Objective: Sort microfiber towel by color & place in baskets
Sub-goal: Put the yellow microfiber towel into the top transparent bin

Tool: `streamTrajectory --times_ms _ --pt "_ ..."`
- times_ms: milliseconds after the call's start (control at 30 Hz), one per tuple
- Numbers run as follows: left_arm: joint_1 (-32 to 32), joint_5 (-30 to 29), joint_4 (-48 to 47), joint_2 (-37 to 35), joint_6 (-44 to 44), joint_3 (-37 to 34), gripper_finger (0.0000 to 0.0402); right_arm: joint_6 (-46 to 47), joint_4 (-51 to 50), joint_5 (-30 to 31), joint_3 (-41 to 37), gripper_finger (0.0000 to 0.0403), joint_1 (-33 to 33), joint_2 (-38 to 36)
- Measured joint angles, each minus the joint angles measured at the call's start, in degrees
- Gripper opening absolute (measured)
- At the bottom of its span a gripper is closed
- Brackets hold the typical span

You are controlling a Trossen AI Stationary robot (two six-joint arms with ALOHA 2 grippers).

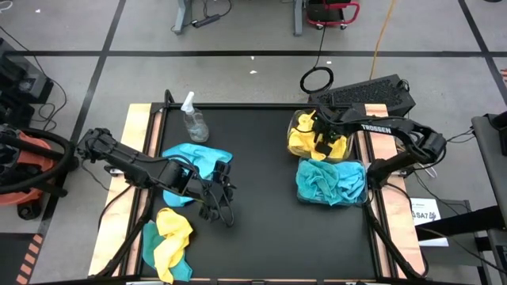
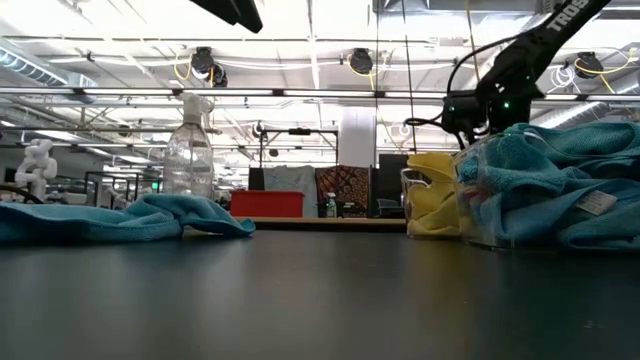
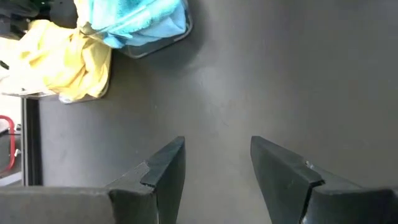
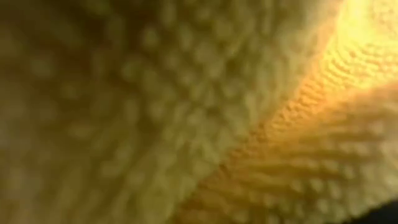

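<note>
Two clear baskets stand at the table's right: the far one [image 1: 295, 127] holds yellow towels, the near one [image 1: 331, 202] teal towels. My right gripper [image 1: 322, 141] is down in the yellow basket, shut, amid yellow towel [image 4: 186, 112] that hides its fingers. A loose teal towel [image 1: 194, 161] lies flat at the left. A yellow towel [image 1: 174, 229] lies bunched on another teal one [image 1: 149, 244] at the near left. My left gripper [image 3: 217, 168] hovers open over bare table, right of the loose teal towel. My right gripper comes down steeply from above into the yellow towels [image 1: 305, 136] of the far basket. Yellow cloth fills its wrist view and hides the fingers, so the part held and the kind of hold cannot be told. The cloth rests in the basket.
A clear spray bottle [image 1: 192, 120] stands upright at the far left, just beyond the loose teal towel. The table's middle [image 1: 261, 214] is bare black surface. A large black box lies beyond the far right corner.
</note>
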Motion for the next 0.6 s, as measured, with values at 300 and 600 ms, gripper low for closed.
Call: streamTrajectory --times_ms 300,600 --pt "0.3 0.0 -0.04 0.0 0.02 0.0 0.0187 1.0 -1.1 -3.39 0.01 0.0019 -1.71 -0.77" --pt "0.85 0.0 -0.13 0.0 0.13 0.0 0.0187 1.76 -7.69 -3.48 5.92 0.0114 -1.69 -3.24"
